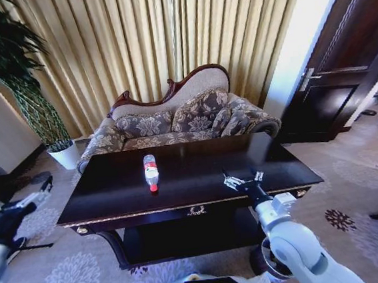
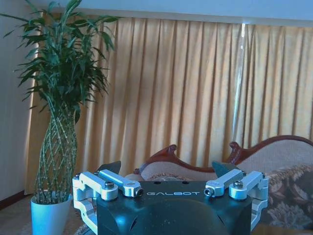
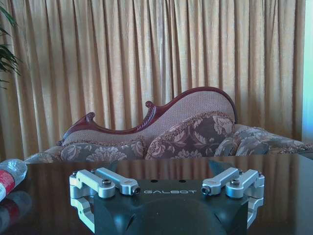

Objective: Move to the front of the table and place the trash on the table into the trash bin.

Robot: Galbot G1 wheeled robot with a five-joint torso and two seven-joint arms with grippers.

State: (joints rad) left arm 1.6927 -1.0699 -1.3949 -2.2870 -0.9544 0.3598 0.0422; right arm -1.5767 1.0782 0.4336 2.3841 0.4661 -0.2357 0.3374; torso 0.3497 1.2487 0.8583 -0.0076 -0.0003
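Bottle (image 1: 151, 172) lies on its side mid-table (image 1: 199, 180), long axis running near to far with the red cap toward me; it sits to the left of the right end effector (image 1: 243, 179), which hovers over the table's front right with fingers spread apart and empty, and is the nearer of the two. Left end effector (image 1: 22, 200) hangs off the table's left end, fingers also apart, holding nothing. What I take for the trash bin (image 1: 264, 258) is mostly hidden behind my right arm; I can't make out tissues or wrapper.
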